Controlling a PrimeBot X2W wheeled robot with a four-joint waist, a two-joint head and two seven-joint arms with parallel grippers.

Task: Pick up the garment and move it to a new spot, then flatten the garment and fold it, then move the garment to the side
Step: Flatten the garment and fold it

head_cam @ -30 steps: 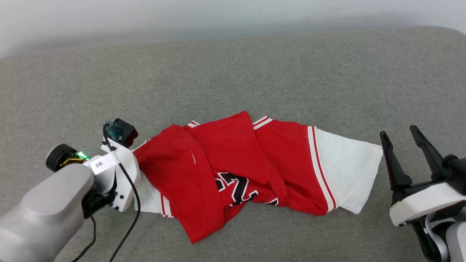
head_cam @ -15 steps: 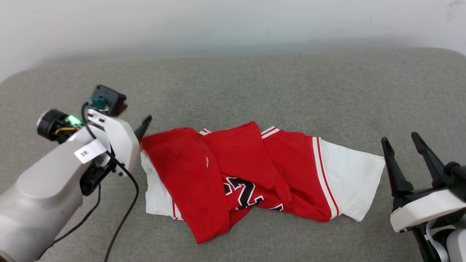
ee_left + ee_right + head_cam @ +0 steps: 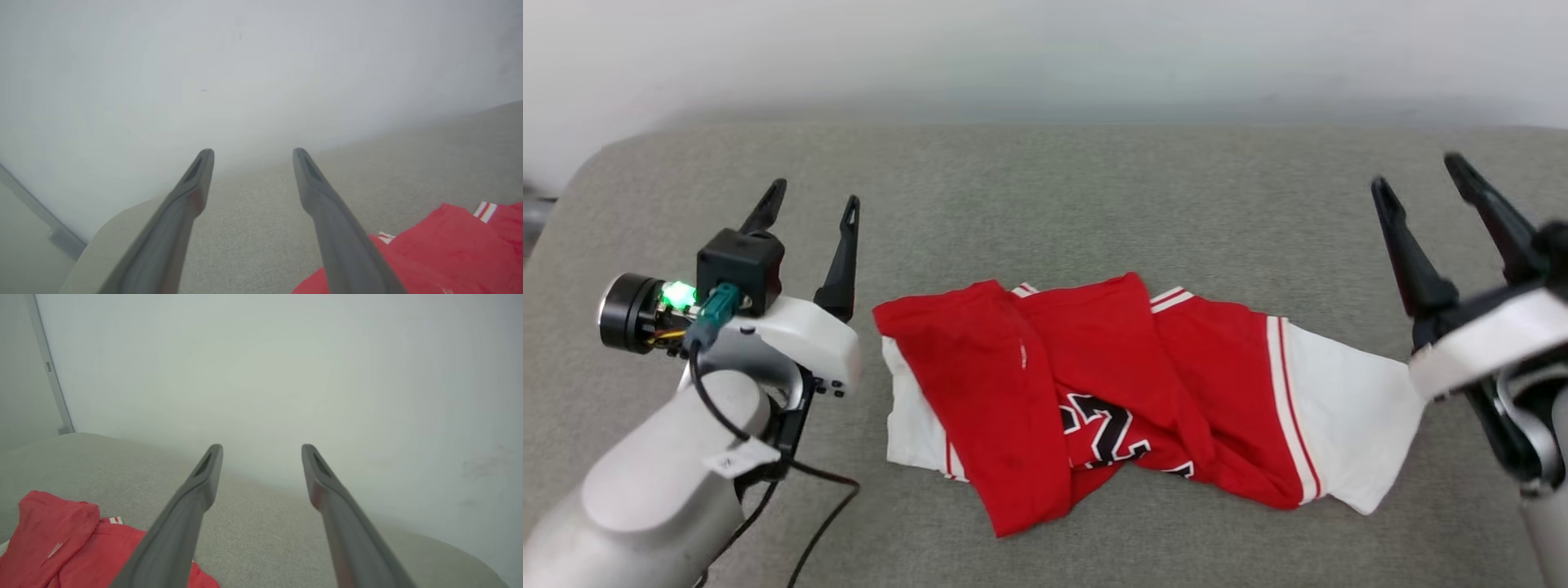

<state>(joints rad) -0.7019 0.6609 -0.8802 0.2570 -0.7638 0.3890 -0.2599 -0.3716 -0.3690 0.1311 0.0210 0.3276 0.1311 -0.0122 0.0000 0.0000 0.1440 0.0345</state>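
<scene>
The garment [image 3: 1127,392], a red T-shirt with white sleeves, striped trim and black-and-white lettering, lies crumpled in overlapping folds across the middle of the grey cushion [image 3: 1094,204]. My left gripper [image 3: 810,200] hovers just left of the shirt's left end, open, nothing between its fingers. My right gripper [image 3: 1417,184] is raised above and right of the white right sleeve, also open and empty. A red corner of the garment [image 3: 441,249] shows at the lower right of the left wrist view, and the garment [image 3: 65,547] shows at the lower left of the right wrist view.
A pale wall [image 3: 1045,49] runs behind the cushion's far edge. The cushion's rounded left corner [image 3: 596,163] lies close to my left arm. A black cable [image 3: 809,523] hangs from the left wrist over the cushion.
My left gripper has let go of the shirt's left end, opened and lifted away to the left. My right gripper has risen. The head camera has tilted, shifting the whole picture.
</scene>
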